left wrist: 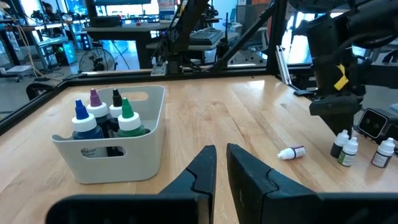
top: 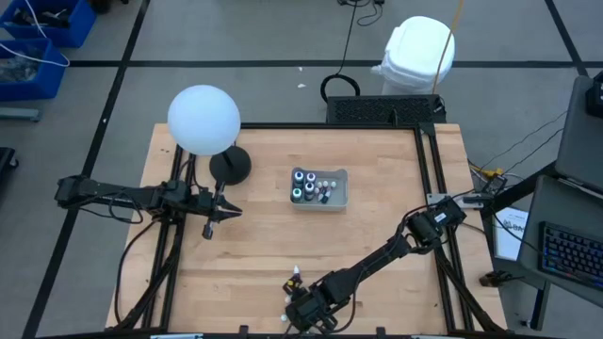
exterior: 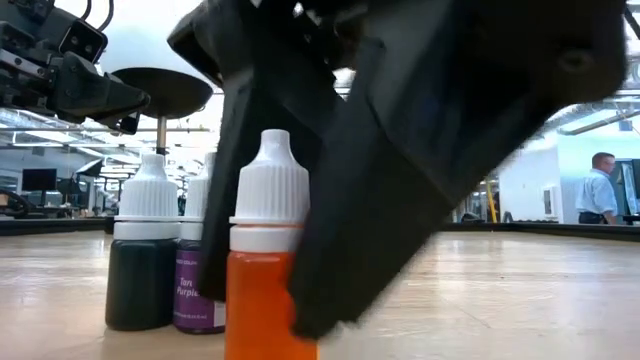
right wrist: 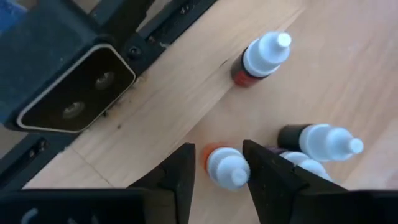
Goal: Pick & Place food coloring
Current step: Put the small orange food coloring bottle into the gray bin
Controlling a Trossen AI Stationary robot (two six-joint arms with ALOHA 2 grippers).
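My right gripper [right wrist: 217,150] hangs open at the table's near edge [top: 298,299], pointing steeply down. One finger stands on either side of an upright orange food coloring bottle [right wrist: 225,167] with a white cap. Close by stand a dark green bottle [exterior: 143,262], a purple one [exterior: 196,292] and a red one [right wrist: 260,59]. Another small bottle [left wrist: 291,152] lies on its side on the wood. The grey tray [top: 320,187] at mid-table holds bigger bottles [left wrist: 102,118] with coloured caps. My left gripper [left wrist: 221,167] waits nearly shut at the table's left, above the wood. My right gripper comes from above, slanting down, with its fingers astride the orange bottle's white cap [right wrist: 231,171]. A gap shows between the cap and one finger [right wrist: 180,171]. Whether the other finger [right wrist: 264,168] touches the cap I cannot tell. The bottle stands upright on the table.
A white globe lamp [top: 203,118] and its black round foot [top: 229,167] stand at the far left. Black frame rails run along the table's sides. The low camera's housing [right wrist: 68,81] sits right beside the bottles at the near edge. Bare wood lies between the tray and the bottles.
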